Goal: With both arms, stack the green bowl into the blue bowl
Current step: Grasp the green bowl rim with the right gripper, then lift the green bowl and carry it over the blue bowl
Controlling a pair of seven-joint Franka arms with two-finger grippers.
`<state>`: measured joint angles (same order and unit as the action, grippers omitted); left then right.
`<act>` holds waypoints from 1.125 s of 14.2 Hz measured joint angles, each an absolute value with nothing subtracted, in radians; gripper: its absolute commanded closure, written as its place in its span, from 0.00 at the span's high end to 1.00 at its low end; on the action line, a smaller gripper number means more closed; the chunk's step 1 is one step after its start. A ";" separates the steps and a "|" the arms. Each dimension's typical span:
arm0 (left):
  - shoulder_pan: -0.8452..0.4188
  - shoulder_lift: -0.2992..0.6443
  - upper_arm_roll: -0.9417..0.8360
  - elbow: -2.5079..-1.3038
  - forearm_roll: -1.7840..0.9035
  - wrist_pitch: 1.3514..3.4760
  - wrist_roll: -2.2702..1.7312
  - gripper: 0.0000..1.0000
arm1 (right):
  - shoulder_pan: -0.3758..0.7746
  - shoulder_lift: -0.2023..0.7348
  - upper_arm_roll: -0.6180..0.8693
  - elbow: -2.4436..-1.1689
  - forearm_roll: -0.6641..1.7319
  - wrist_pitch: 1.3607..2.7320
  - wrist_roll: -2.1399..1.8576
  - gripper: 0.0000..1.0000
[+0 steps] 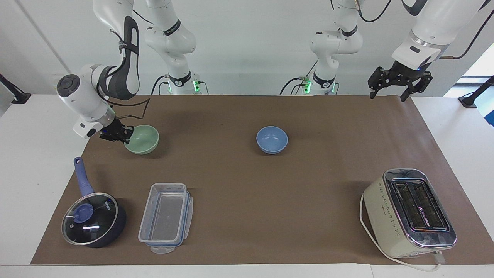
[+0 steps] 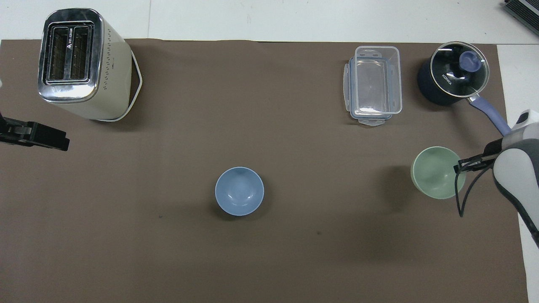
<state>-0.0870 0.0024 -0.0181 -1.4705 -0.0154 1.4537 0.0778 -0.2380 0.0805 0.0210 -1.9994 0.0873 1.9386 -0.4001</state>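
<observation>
Pale mint-green, the small round green bowl [image 1: 142, 139] at the facing view's left is lifted off the brown mat [image 1: 247, 185], its rim pinched in the right gripper [image 1: 124, 135], whose jaws are closed on it. The small periwinkle blue bowl [image 1: 272, 139] sits mid-frame. The left gripper [image 1: 388, 92], upper right, hangs with jaws spread. Lower in the frame stand a clear plastic lidded container [image 1: 166, 217], a dark blue glass-lidded saucepan [image 1: 92, 219] and a cream toaster [image 1: 411, 211].

Right gripper [image 1: 122, 134] clamped on green bowl [image 1: 142, 139] rim, bowl lifted, blue bowl [image 1: 272, 139] mid-mat, left gripper [image 1: 399, 80] raised, fingers spread
</observation>
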 measured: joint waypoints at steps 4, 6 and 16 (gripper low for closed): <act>-0.087 0.002 -0.019 -1.470 -0.019 1.454 0.078 1.00 | -0.237 0.080 0.103 -1.957 0.099 1.887 -0.273 0.00; -0.087 0.002 -0.018 -1.470 -0.019 1.454 0.078 1.00 | -0.234 0.081 0.157 -1.955 0.100 1.887 -0.190 0.00; -0.087 0.002 -0.018 -1.471 -0.019 1.454 0.078 1.00 | -0.102 0.100 0.396 -1.884 0.155 1.951 0.296 0.00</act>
